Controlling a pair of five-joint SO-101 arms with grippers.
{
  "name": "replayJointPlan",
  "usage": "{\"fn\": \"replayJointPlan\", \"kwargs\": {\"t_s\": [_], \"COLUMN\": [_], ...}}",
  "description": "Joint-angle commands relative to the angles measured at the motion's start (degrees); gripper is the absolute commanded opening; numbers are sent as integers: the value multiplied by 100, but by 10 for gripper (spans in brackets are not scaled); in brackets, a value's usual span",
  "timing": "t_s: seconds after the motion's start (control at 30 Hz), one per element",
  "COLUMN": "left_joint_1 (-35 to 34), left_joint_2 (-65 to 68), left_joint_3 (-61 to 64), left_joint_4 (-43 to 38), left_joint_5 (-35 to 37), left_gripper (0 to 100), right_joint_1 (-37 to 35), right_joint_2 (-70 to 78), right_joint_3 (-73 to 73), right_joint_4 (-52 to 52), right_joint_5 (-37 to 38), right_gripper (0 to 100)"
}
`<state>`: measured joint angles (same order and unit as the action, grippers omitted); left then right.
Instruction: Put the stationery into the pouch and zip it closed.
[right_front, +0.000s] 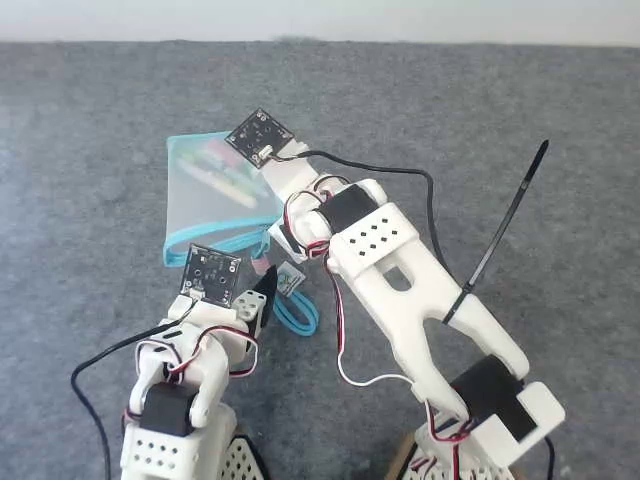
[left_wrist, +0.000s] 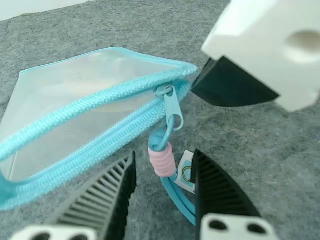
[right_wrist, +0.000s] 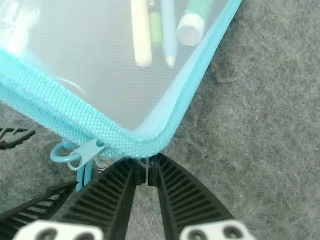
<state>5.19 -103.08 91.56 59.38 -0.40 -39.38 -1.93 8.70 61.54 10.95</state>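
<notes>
A translucent pouch (right_front: 215, 195) with a light-blue zipper lies on the grey carpet, and its zipper (left_wrist: 95, 125) gapes open. Inside it lie a yellow pen (right_wrist: 141, 35), a blue pen (right_wrist: 167, 30) and a green-and-white marker (right_wrist: 192, 22). My right gripper (right_wrist: 147, 167) is shut on the pouch's corner, right by the zipper slider (right_wrist: 85, 151). My left gripper (left_wrist: 162, 175) is open, with its fingers on either side of the pink bead (left_wrist: 162, 159) on the slider's blue cord loop (right_front: 298, 315). The other arm's black finger (left_wrist: 230, 87) sits at the pouch corner.
Grey carpet (right_front: 520, 110) lies all around. A black cable tie (right_front: 510, 215) sticks up from the right arm, and a black cable (right_front: 400, 175) arcs over it. A small white tag (left_wrist: 186, 172) hangs on the cord.
</notes>
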Motion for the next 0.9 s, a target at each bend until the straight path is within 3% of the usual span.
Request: {"fn": "replayJointPlan", "kwargs": {"t_s": [0.0, 0.2, 0.5, 0.73, 0.87], "left_joint_1": [-35, -105, -1512, -2409, -2681], "left_joint_2": [-114, -114, -114, -97, -88], "left_joint_3": [-163, -365, -646, -48, 110], "left_joint_4": [0, 44, -44, -967, -1143], "left_joint_5": [-53, -53, -26, -70, -527], "left_gripper": [171, 173, 173, 174, 174], "right_joint_1": [-31, 110, 444, 444, 567], "right_joint_2": [-75, -75, -110, -145, -189], "right_joint_3": [-53, 114, 132, 237, 571], "right_joint_4": [-110, -119, -75, -4, 171], "right_joint_5": [88, 97, 97, 97, 211], "right_gripper": [7, 7, 7, 7, 7]}}
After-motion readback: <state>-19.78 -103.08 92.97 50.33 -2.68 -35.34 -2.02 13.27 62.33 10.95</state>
